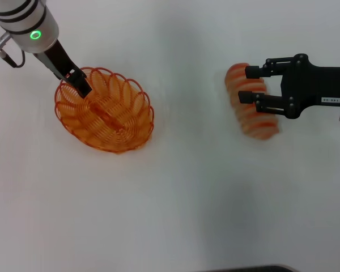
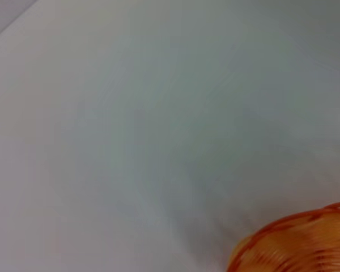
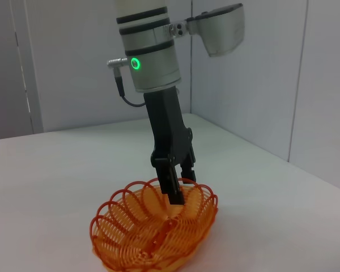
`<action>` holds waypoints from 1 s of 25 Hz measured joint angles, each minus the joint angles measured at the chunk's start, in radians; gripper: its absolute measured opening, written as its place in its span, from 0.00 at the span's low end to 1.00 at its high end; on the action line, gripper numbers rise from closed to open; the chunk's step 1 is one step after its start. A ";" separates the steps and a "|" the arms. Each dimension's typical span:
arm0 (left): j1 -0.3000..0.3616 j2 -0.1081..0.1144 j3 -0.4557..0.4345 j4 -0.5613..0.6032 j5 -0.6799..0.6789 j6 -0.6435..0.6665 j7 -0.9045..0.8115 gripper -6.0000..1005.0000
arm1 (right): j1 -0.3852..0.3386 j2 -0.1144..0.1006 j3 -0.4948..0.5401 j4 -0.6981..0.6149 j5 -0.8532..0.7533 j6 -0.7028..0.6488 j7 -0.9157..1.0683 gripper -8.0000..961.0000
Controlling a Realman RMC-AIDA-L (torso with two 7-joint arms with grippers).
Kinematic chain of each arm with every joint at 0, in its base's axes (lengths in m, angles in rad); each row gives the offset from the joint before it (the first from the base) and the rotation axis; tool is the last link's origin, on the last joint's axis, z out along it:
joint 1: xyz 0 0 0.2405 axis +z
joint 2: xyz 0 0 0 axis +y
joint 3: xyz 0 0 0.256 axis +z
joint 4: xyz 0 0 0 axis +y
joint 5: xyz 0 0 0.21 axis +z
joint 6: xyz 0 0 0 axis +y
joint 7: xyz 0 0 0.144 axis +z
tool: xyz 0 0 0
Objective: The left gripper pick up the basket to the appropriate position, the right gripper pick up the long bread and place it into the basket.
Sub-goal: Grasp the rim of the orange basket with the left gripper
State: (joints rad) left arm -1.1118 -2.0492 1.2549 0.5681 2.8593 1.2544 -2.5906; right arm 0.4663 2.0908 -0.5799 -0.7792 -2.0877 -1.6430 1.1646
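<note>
- The long bread (image 1: pixel 250 105) lies on the right side of the white table (image 1: pixel 204 198), running near to far, its far end tipped slightly leftward.
- The right gripper (image 1: pixel 253 85) reaches in from the right edge and hangs over the loaf's far half. Its two fingers (image 1: pixel 259 72) point left and stand spread apart, one near the bread's far end and the other across its middle. The head view does not show whether they touch the loaf.
- The gripper's black body carries a small white label (image 1: pixel 331 100).
- The basket (image 1: pixel 105 110) sits on the left side of the table, well apart from the bread, and holds nothing.
- The left gripper (image 1: pixel 79 83) comes down from the far left onto the basket's far-left rim. In the right wrist view its fingers (image 3: pixel 173 187) straddle the scalloped rim, one inside and one outside, not yet closed on the wire.
- The basket's base appears to rest on the table.
- The left wrist view shows only a blurred edge of the basket (image 2: pixel 297 243) against the bare table.
</note>
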 joint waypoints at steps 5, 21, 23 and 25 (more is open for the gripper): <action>-0.001 0.000 0.000 0.000 0.000 0.000 0.000 0.56 | -0.001 0.000 0.000 0.000 0.000 0.000 0.000 0.56; 0.002 0.000 0.000 0.004 -0.001 -0.007 0.008 0.08 | -0.003 0.000 0.000 0.000 0.001 0.009 -0.002 0.56; 0.002 0.000 0.000 0.006 -0.002 -0.007 0.009 0.07 | -0.003 0.000 0.000 0.000 0.001 0.010 -0.002 0.56; 0.003 0.000 0.000 0.008 -0.002 -0.002 0.011 0.06 | -0.004 0.000 0.000 0.001 0.000 0.011 -0.002 0.56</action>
State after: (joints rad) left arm -1.1093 -2.0494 1.2547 0.5761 2.8578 1.2521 -2.5797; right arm 0.4622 2.0908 -0.5798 -0.7786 -2.0873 -1.6316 1.1627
